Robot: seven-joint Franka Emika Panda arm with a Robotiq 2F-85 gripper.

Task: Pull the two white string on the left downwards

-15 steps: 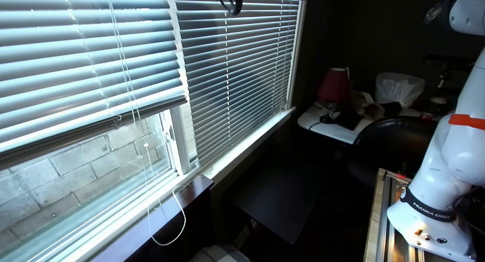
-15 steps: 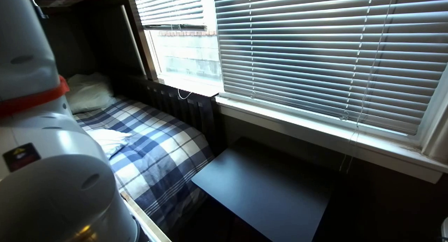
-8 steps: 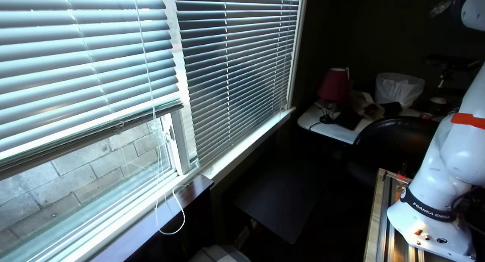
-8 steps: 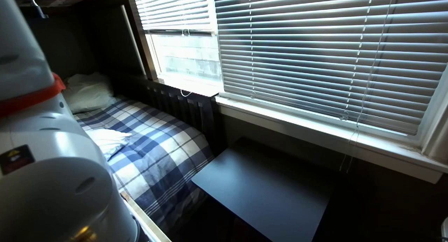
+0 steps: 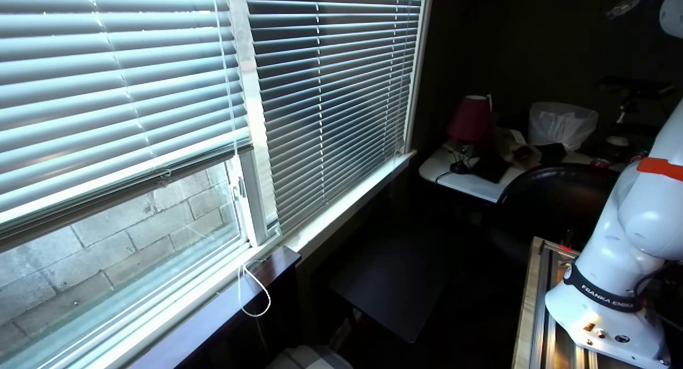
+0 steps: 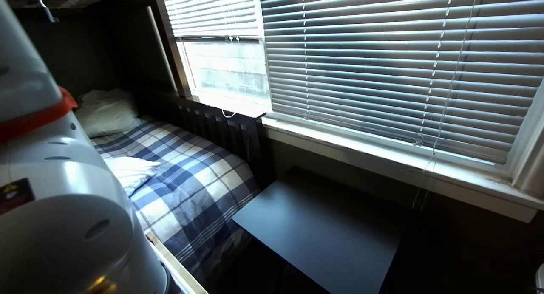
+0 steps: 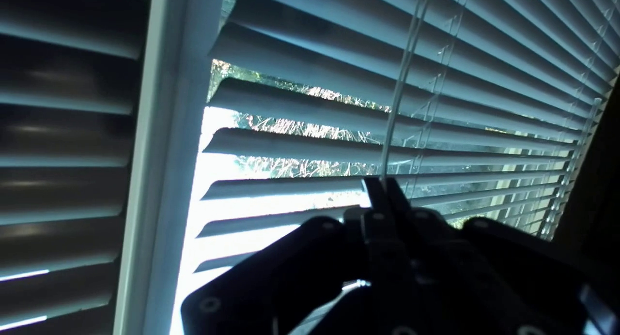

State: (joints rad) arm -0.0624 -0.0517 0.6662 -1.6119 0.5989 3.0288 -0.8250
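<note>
The two white strings [image 5: 228, 86] hang close together in front of the left blind [image 5: 133, 107], near its right edge in an exterior view. Their lower part ends in a loop [image 5: 256, 315] that hangs over the dark ledge. In the wrist view the strings [image 7: 390, 127] run down from the top and enter between my black fingertips. My gripper [image 7: 382, 180] is shut on them, in front of the slats. The cord below the fingertips is hidden by the gripper in that view. The gripper is out of view in both exterior views.
A second, lowered blind [image 6: 361, 64] covers the window to the right, with its own thin cords. A black table [image 6: 323, 230] stands below the sill [image 6: 382, 151]. A plaid bed [image 6: 187, 166] is beside it. A red lamp [image 5: 469, 118] and black chair [image 5: 560, 198] stand further back.
The strings and their loop have moved right, and the loop has risen. The left blind's bottom rail sits slightly lower. My gripper has moved up and right, out of the exterior view.
</note>
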